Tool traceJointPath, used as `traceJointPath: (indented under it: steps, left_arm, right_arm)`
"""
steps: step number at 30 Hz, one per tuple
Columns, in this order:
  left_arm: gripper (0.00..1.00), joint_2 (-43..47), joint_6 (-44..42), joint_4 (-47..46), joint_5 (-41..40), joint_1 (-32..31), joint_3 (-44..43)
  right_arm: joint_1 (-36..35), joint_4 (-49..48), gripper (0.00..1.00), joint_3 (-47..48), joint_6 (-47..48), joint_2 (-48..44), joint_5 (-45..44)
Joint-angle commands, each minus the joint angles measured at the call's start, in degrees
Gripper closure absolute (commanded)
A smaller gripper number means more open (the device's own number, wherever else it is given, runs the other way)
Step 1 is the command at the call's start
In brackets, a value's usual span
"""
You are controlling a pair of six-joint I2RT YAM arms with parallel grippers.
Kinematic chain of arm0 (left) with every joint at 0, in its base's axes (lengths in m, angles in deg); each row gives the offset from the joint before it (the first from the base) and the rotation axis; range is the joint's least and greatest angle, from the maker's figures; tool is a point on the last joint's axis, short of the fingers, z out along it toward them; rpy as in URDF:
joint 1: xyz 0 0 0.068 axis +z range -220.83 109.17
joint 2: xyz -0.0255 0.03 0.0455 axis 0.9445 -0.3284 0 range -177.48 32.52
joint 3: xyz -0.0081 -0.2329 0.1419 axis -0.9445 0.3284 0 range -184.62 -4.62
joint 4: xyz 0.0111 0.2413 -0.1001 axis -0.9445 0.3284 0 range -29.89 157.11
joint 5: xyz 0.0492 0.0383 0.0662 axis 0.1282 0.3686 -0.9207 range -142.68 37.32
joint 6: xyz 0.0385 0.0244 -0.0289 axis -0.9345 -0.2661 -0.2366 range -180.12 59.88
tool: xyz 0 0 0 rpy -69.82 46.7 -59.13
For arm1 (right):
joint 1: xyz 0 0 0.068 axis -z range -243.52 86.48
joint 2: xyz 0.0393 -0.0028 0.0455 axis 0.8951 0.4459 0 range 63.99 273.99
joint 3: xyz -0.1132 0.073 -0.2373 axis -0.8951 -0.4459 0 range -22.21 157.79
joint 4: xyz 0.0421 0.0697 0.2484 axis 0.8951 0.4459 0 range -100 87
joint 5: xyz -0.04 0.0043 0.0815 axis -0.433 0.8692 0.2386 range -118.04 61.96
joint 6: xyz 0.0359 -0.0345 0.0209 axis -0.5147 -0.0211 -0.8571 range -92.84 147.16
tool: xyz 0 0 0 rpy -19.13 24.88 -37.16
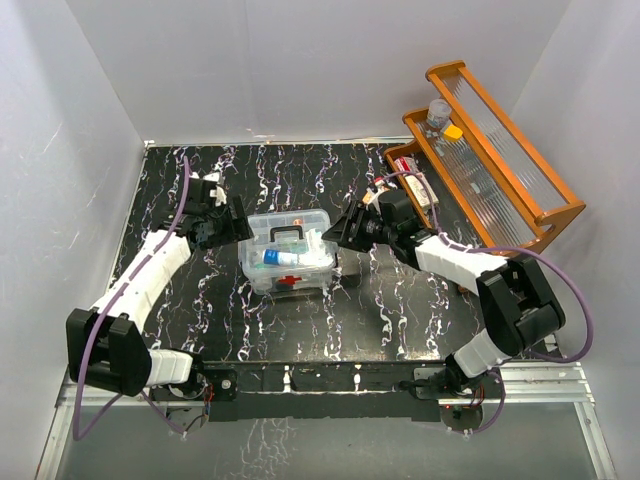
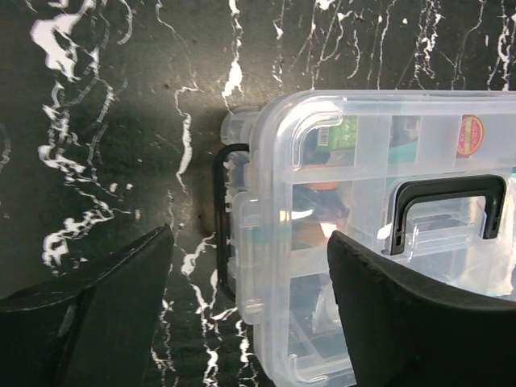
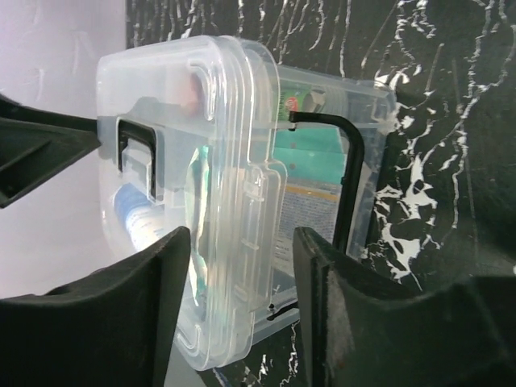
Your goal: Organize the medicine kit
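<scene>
Filling most of the overhead view, a black surface point(image 1: 300, 325) veined with white lies between plain white walls point(image 1: 300, 60). The two white-and-black arms reach in from the near edge, one on each side.

An orange-brown wooden tiered rack point(image 1: 556, 214) with ribbed clear panels stands against the wall at the far right. A clear bottle point(image 1: 438, 113) and a small yellow item point(image 1: 454, 131) sit on its upper tier. Boxes lie on the lower one, but their labels are too small to read.

The medicine kit point(image 1: 290, 255) rests flat on the middle of the surface, between the two arms and well apart from the rack, with its clear lid on.

The left hand point(image 1: 238, 228) sits at the kit's left end. Its fingers are spread wide, with the box corner in the gap, and bare surface shows between the outer finger and the plastic. The right hand point(image 1: 342, 236) is at the kit's right end. Its fingers are parted astride the rim of the lid, which nearly fills the gap. Whether they press on the rim I cannot tell.

Through the lid, dividers split the kit into compartments.
- A blue-and-white tube point(image 1: 283, 257) lies near the middle, among pale boxes.
- A green-labelled pack point(image 2: 345, 133) sits in a corner compartment.

A black handle point(image 2: 448, 187) lies folded on the lid, with a round red sticker point(image 2: 470, 135) just beyond it. A thin black wire loop point(image 2: 218, 218) hangs at the kit's left end, and a small red mark point(image 1: 287, 281) shows on the front.
</scene>
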Motion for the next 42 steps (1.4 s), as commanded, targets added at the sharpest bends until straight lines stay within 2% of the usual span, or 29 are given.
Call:
traceJointPath:
  steps: [1,5,10,13,15,17,21,26,31,33,36,42]
  left_arm:
    - [0.22,0.30,-5.84,5.91,-3.88,0.12,-5.84]
    - [0.19,0.57,-8.04,7.51,-2.21,0.12,-9.35]
    - [0.20,1.98,-8.58,6.05,6.49,-0.75,-12.49]
    - [0.20,2.42,-6.78,1.91,14.40,-3.05,-13.05]
    - [0.22,1.98,-4.14,-2.76,21.18,-4.27,-12.87]
    - [0.23,1.08,-2.25,-6.29,22.84,-6.68,-12.77]
    - [0.24,-2.55,-2.71,-5.49,15.20,-12.89,-14.63]
    - [0.23,-8.41,-5.80,1.72,-5.25,-20.71,-17.80]
    - [0.23,-12.05,-5.66,4.13,-19.05,-25.76,-18.24]
    - [0.23,-11.85,-6.30,2.93,-20.73,-26.28,-17.59]
    - [0.23,-11.35,-7.11,0.99,-20.13,-26.44,-16.63]
    - [0.24,-12.04,-8.64,2.09,-19.54,-26.58,-16.22]
  right_arm:
    - [-0.01,8.45,0.45,6.01,3.50,-3.80,-5.65]
    - [1.96,10.51,0.39,5.84,2.44,-7.40,-8.24]
    - [5.45,10.73,0.38,0.38,-0.45,-13.12,-11.95]
    - [7.34,10.70,0.41,-2.90,-2.22,-14.45,-11.13]
    - [8.66,10.27,0.46,-4.40,-3.81,-13.22,-7.67]
    - [9.17,9.37,0.52,-5.50,-4.94,-11.29,-4.39]
    - [9.14,4.58,0.55,-7.13,-5.94,-7.53,0.80]
    - [9.06,-0.71,0.49,-8.26,-7.05,-3.51,4.58]
    - [9.06,-12.28,0.45,-11.72,-13.72,1.25,8.65]
    - [8.76,-17.82,0.45,-12.93,-16.35,2.90,10.39]
    - [7.88,-20.83,0.47,-12.29,-17.69,5.49,12.07]
    - [6.44,-30.89,0.59,-13.02,-22.29,8.80,13.62]
